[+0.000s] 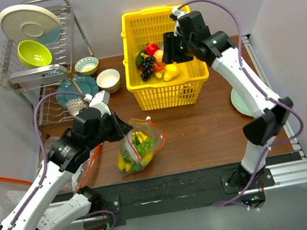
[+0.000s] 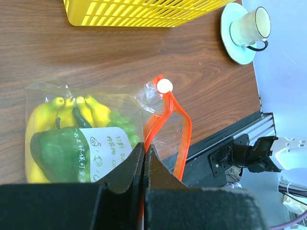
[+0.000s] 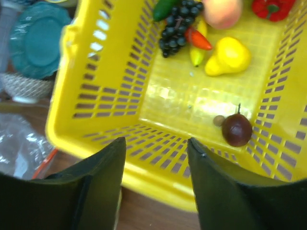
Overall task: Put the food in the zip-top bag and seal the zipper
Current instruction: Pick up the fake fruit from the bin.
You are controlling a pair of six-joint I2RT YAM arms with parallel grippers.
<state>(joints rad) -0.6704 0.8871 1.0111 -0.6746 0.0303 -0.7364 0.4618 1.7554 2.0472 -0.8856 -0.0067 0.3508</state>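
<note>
The zip-top bag (image 1: 140, 148) lies on the table (image 1: 204, 130) close to its front edge, left of centre, in front of the yellow basket (image 1: 166, 86). The left gripper (image 2: 145, 148) is fully closed, its jaws pinching the zipper (image 2: 165, 112), the orange-red strip at the bag's mouth. The strip disappears between the black fingers, so the gripped section is hidden. A white round knob (image 2: 164, 86) sits at the strip's far end.

Visible through the film are a banana bunch (image 2: 88, 108), a green vegetable piece (image 2: 53, 148) and green grapes (image 2: 122, 123). The gripper body cuts off the rest of the contents. A white label (image 2: 103, 148) on the bag carries printed characters and small icons; they lie sideways and cannot be read.

The right gripper (image 3: 156, 143) hangs over the basket with its jaws apart and nothing between them. Below it lie a yellow pear (image 3: 229, 56), dark grapes (image 3: 176, 24) and a dark round fruit (image 3: 236, 129). A red bell pepper is cut by the top edge. A cup (image 2: 248, 25) on a saucer (image 2: 235, 52) stands by the table's right edge.
</note>
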